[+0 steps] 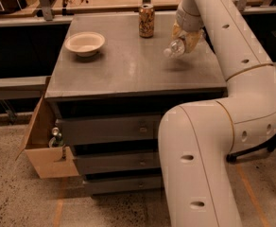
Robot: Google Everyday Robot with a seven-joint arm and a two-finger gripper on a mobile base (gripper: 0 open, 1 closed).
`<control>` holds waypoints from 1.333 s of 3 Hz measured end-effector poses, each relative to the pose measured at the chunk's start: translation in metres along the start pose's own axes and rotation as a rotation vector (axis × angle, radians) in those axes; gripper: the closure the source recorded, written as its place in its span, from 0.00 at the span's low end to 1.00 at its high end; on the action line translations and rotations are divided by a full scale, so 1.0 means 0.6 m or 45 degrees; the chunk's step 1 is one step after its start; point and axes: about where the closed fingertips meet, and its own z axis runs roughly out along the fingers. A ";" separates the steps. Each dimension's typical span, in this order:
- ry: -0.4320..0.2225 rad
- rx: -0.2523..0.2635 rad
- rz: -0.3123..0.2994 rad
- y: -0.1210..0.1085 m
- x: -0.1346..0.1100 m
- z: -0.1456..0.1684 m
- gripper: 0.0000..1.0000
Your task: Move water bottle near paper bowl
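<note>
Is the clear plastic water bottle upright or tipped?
Tipped: the gripper holds the clear water bottle above the grey table, cap pointing down-left.

Water bottle [175,48] clear, tilted cap-down, gripped in hand [185,39] just above tabletop [128,67]; paper bowl [84,43] off-white, upright, well apart.

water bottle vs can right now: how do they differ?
The water bottle is clear plastic; the can is opaque and orange-patterned. The water bottle hangs tilted above the table, gripped by the tool at the table's far right; the can stands upright on the table, untouched. Both are drink containers.
</note>
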 end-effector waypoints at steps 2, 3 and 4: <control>-0.200 0.334 0.007 -0.106 -0.079 -0.092 1.00; -0.346 0.439 0.130 -0.135 -0.105 -0.082 1.00; -0.346 0.439 0.130 -0.135 -0.105 -0.082 1.00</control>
